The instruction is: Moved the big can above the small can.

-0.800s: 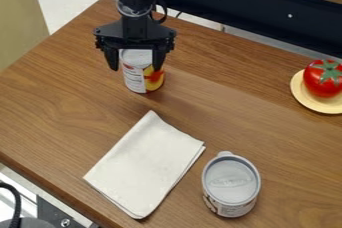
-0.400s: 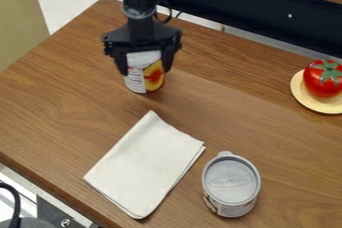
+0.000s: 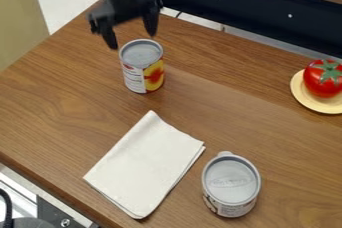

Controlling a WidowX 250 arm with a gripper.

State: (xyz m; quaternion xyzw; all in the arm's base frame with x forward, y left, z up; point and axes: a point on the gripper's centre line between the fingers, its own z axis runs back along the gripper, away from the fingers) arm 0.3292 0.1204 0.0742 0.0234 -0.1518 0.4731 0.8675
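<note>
A can with a white, yellow and red label [image 3: 142,71] stands upright on the wood-grain tabletop [image 3: 63,104], left of centre in the upper half of the view, its round silver top facing up. Near that top, toward the upper left, hangs the black claw [image 3: 133,41], open, its two fingers spread apart and holding nothing. Below the can, toward the viewer, lies a folded off-white cloth [image 3: 145,164], set at a slant. Just beside the cloth, at the lower right, a second can with a grey lid [image 3: 230,181] and a small tab at its rim stands upright. Well apart from both cans, at the right edge, a red tomato with a green top [image 3: 323,78] sits on a pale yellow plate [image 3: 304,102]. A dark blue panel [image 3: 254,14] runs behind the tabletop.
</note>
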